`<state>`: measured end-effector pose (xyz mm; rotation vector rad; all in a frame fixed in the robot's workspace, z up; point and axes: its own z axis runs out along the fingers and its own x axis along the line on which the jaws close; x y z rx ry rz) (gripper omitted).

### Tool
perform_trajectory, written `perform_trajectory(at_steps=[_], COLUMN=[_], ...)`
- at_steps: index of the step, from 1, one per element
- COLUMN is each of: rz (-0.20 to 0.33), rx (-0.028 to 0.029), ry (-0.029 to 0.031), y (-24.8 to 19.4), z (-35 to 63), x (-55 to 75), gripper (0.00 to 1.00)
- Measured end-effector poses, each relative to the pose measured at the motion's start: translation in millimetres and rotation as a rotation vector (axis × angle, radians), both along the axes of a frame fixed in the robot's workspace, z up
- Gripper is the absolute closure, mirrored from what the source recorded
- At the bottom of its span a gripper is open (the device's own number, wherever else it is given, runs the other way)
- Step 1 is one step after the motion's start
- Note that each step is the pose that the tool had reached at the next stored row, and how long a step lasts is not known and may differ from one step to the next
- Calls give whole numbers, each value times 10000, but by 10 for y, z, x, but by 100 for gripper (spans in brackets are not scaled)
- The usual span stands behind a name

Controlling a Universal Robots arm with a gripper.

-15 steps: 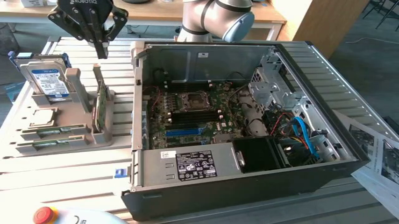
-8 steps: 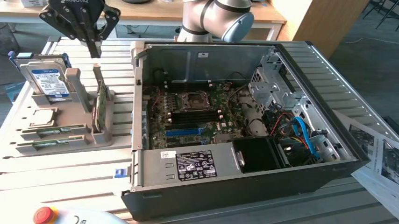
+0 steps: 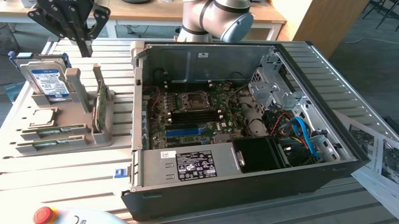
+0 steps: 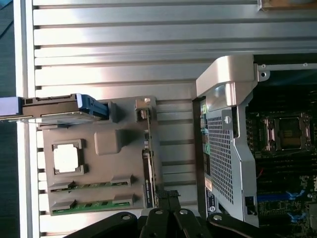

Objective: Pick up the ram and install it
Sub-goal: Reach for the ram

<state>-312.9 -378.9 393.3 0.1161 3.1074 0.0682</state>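
Observation:
Two slim green ram sticks point(image 3: 59, 131) point(image 3: 53, 143) stand on edge, side by side, in slots at the near end of a grey parts holder point(image 3: 78, 88) on the exterior view's left. In the wrist view they are the two green strips point(image 4: 91, 185) point(image 4: 91, 204) at the holder's edge. My black gripper point(image 3: 85, 50) hangs high above the far end of the holder, well clear of the rams. Its fingers point(image 4: 166, 198) are pressed together and hold nothing. The open computer case point(image 3: 249, 140) lies beside the holder with its motherboard point(image 3: 193, 112) exposed.
The holder also carries an upright hard drive point(image 3: 46, 79) with a blue-white label, a flat CPU point(image 3: 40, 116) and a broader green card point(image 3: 100, 105) standing on edge. A red button point(image 3: 45, 214) sits at the near table edge. Papers point(image 3: 380, 154) lie to the case's right.

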Motion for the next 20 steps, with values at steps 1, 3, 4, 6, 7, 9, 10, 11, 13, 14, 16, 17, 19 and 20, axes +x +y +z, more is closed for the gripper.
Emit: perform_trajectory(at_steps=[1,3,4,6,7,9,10,11,13,14,16,17,19,20], rz=[0,0,-1,-1,-1,0,0,0,-1,-1,-1,0,0,0], rx=[1,0,0,0,0,1,0,0,0,0,0,0,0,0], ry=[-2,-7,-9,-16,-19,-26,-29,-32,-38,-41,-47,-50,-56,-60], y=[4,11,14,21,24,29,32,35,40,42,47,49,55,57], z=[0,0,0,0,0,0,0,0,0,0,0,0,0,0], x=[-24,-74,-100,-156,-183,-235,-262,-291,-344,-371,-424,-453,-508,-535], gripper=[90,90,90,90,90,90,90,90,90,90,90,90,90,90])
